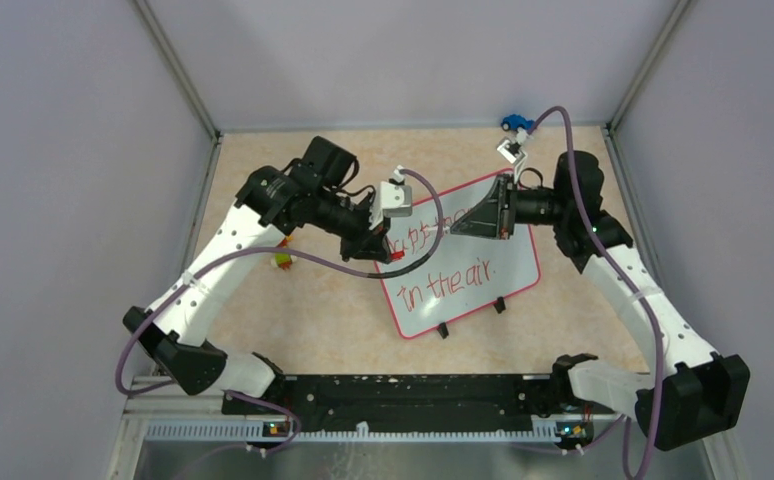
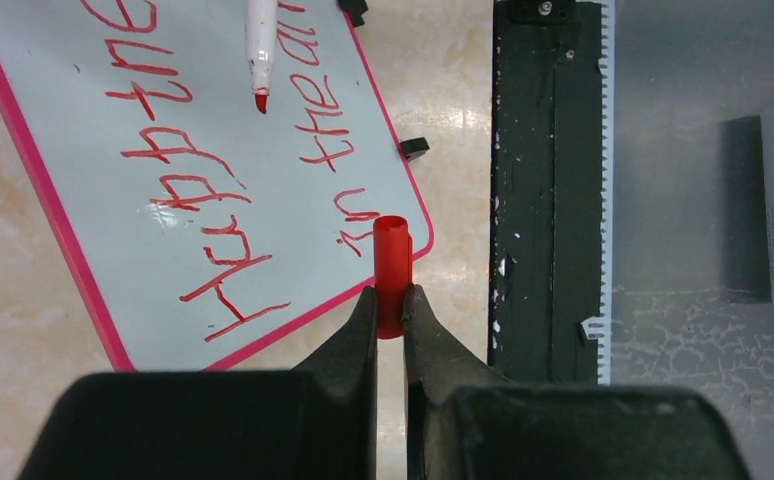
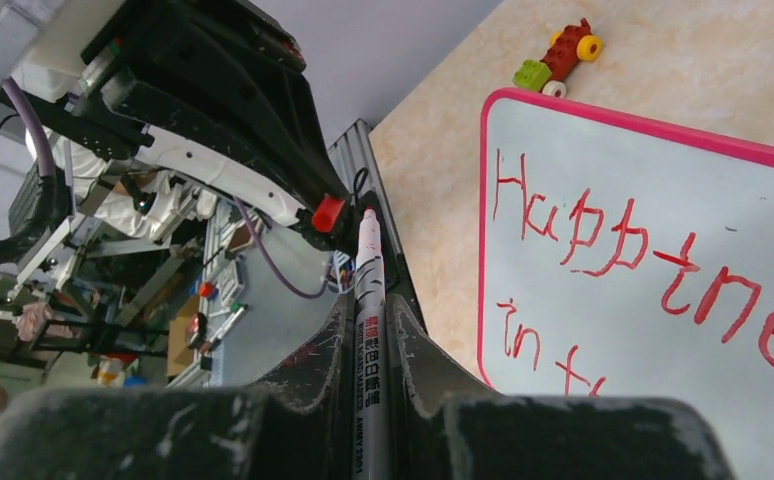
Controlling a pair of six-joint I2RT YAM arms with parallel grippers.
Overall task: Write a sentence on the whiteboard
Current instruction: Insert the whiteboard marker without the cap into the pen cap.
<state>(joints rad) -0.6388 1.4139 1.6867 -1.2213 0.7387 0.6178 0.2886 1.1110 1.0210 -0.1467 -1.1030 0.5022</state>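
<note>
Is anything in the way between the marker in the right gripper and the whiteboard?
Nothing visible. The marker hangs over the whiteboard between the lines of the sentence; the left gripper, shut on the red cap, is by the board's corner.

Fixed overhead view facing down and forward, two close wrist views, all sharing the whiteboard [image 1: 508,262]

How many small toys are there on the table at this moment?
2. A blue toy sits at the far edge of the table, beyond the whiteboard. A multicoloured toy lies left of the whiteboard. More may be hidden from view.
</note>
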